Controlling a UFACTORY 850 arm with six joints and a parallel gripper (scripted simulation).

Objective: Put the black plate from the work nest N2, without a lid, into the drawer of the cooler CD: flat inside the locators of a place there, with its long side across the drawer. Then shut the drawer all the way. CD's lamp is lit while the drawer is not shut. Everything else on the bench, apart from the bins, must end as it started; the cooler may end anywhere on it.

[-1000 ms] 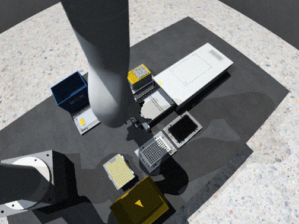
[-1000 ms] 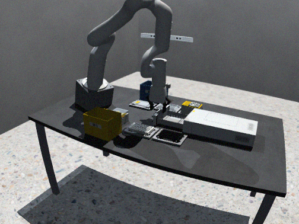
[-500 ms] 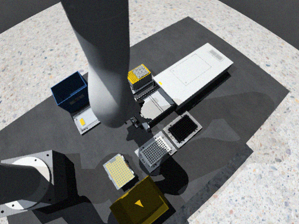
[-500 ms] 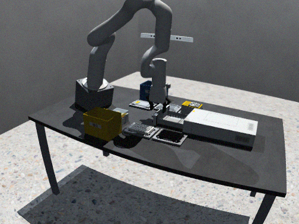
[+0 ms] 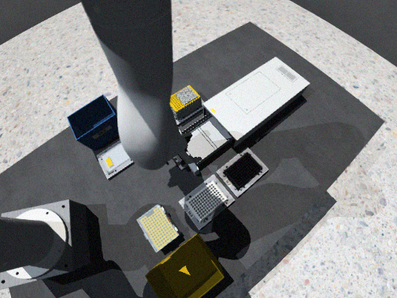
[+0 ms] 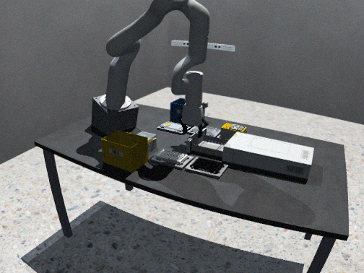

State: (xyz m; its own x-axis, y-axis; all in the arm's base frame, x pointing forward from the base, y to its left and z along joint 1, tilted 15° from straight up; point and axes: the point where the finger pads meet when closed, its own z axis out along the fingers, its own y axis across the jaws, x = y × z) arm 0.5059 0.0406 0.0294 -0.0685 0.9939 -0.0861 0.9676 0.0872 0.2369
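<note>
A dark table (image 6: 253, 201) with a smooth, slightly glossy top stands on thin dark legs (image 6: 55, 191) in the middle of the room, its near edge curving gently from left to right. The floor (image 6: 180, 241) is pale speckled stone, like terrazzo, and the table throws a broad dark shadow (image 6: 108, 245) on it toward the near left, so the light falls from above and behind. Behind the table a plain grey wall (image 6: 289, 35) closes the far side, darker toward the upper corners, and a thin pale bar (image 6: 224, 47) shows against it.
</note>
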